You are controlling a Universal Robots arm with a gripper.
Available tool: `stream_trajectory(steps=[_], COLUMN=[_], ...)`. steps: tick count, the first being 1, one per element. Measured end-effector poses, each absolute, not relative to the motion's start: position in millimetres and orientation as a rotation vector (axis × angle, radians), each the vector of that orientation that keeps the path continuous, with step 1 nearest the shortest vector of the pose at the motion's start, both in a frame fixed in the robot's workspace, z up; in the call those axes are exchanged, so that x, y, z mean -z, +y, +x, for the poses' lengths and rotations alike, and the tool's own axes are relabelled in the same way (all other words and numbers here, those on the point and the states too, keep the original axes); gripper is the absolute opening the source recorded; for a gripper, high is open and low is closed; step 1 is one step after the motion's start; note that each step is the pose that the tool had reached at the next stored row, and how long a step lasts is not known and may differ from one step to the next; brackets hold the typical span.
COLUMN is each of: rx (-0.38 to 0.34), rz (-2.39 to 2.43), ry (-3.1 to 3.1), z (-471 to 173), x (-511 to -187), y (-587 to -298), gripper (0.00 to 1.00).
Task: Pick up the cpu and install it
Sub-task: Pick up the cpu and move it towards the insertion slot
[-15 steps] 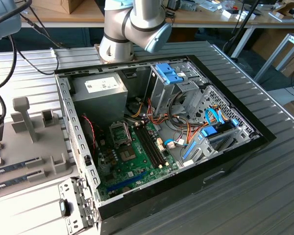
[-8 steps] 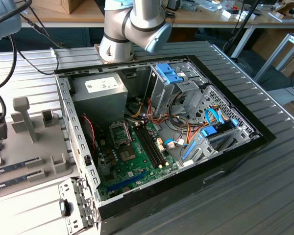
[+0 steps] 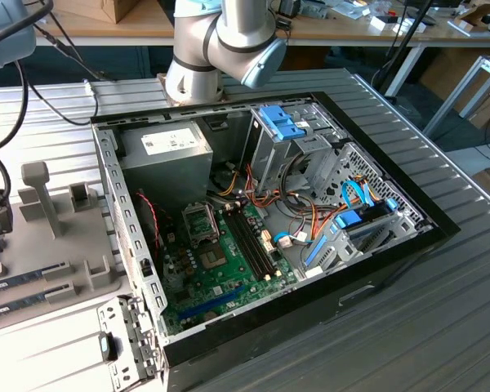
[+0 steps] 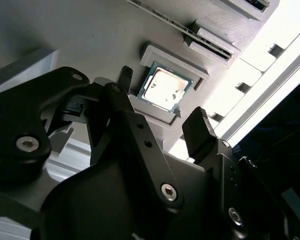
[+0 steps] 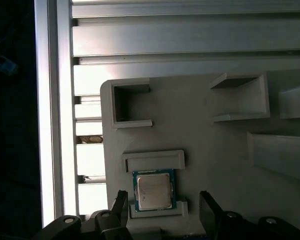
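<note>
The cpu (image 5: pixel 153 190) is a small flat square with a shiny silver top and a thin green edge. It lies flat in a little square nest in a grey holder (image 5: pixel 210 150). In both wrist views it looks right up at the camera.

The gripper (image 5: pixel 163 196) hangs over the cpu. Its jaws are spread wide and hold nothing. One black finger (image 5: pixel 208 210) is on one side of the chip and the other finger is on the other side. The chip sits in the space between them, and I cannot tell if a finger touches it.

The grey holder has more little pockets and walls in it. It rests on a ribbed metal table (image 5: pixel 190 30).

In the exterior view the arm (image 3: pixel 229 33) stands behind an open computer case (image 3: pixel 376 269). Inside the case is a green board (image 3: pixel 220 278) with a square metal socket frame (image 3: pixel 200 222) on it. A grey power box (image 3: pixel 165 151) sits just behind the frame. The grey holder lies on the table at the exterior view's left, beside the case.
</note>
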State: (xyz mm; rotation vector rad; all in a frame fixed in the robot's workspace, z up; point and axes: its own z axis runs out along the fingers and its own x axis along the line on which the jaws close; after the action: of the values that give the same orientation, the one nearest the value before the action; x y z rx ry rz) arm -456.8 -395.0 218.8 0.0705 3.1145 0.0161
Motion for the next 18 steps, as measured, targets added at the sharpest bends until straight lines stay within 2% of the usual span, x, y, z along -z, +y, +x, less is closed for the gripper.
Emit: stream_trajectory(steps=[18], rx=[-0.016], rz=[0.070], ry=[3.115], z=[-456.9], x=[-211.1], y=[-395.0], gripper=[0.67])
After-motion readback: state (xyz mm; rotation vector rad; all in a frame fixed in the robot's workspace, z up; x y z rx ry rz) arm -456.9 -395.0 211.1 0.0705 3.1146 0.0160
